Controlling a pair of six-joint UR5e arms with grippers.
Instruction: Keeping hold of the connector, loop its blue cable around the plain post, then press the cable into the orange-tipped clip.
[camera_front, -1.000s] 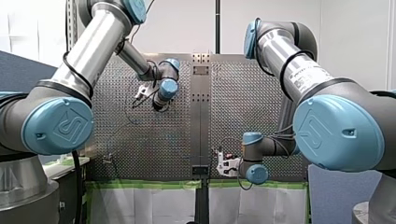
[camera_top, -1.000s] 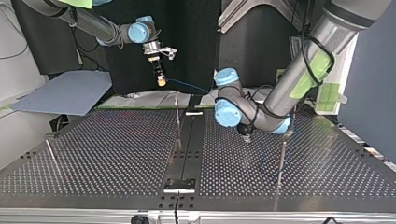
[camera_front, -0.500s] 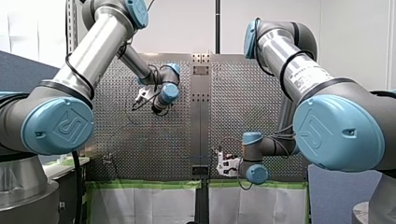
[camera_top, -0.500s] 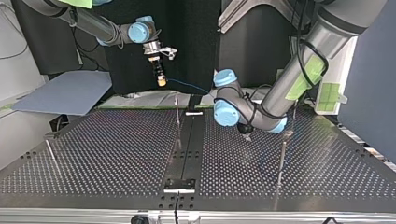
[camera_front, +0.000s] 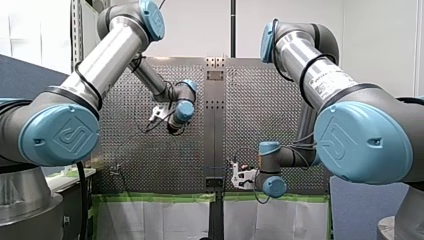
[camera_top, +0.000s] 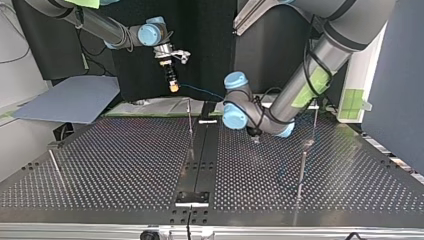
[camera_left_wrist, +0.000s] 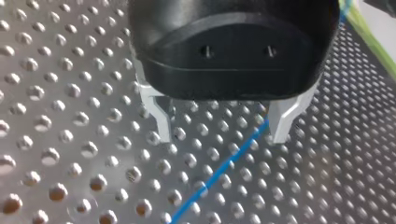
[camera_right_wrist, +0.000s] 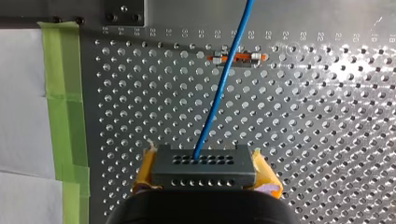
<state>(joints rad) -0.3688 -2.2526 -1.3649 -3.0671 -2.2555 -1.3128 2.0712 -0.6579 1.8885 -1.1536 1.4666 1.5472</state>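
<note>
Here, connector (camera_right_wrist: 201, 166) between right gripper's (camera_right_wrist: 206, 173) yellow pads (camera_right_wrist: 145, 171).

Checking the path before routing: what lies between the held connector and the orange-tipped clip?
In the right wrist view, only the blue cable runs from the connector across bare perforated table to the orange-tipped clip and past it.

I count two grippers, my left gripper (camera_left_wrist: 222, 137) and my right gripper (camera_right_wrist: 205, 171), one connector (camera_right_wrist: 203, 163), one blue cable (camera_right_wrist: 218, 93), one orange-tipped clip (camera_right_wrist: 238, 58), and four thin posts (camera_top: 190, 127).
</note>
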